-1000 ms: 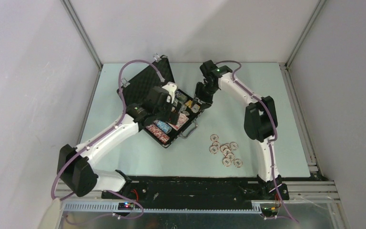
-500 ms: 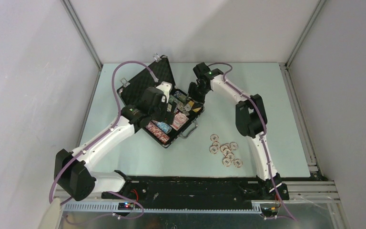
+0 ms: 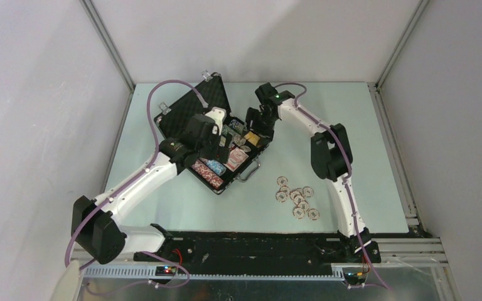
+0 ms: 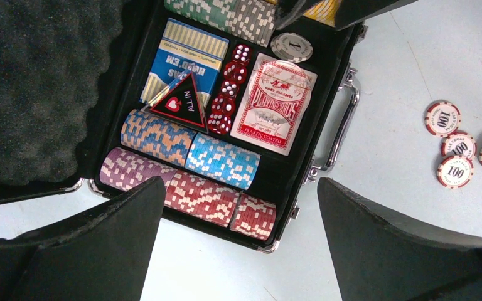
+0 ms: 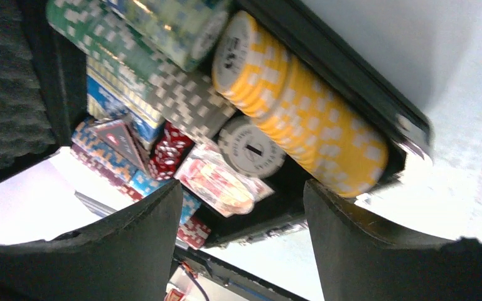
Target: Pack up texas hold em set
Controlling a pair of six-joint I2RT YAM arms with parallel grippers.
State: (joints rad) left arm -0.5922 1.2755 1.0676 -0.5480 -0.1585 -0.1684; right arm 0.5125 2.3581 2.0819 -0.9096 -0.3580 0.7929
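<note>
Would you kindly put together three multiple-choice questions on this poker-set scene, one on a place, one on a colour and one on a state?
1. Where do the loose red-and-white chips lie relative to the case?
A. inside it
B. on the table, off the side with the handle
C. underneath it

2. What colour is the chip row just below the right gripper?
A. blue
B. black
C. yellow

3. How does the lid stand?
A. raised open
B. latched shut
C. taken off and laid apart

Answers:
1 B, since the top view shows them scattered on the table beyond the handle.
2 C, since the right wrist view shows a yellow row in the case beyond its parted fingers.
3 A, since the left wrist view shows it swung back, still joined to the case, with the inside in plain view.
</note>
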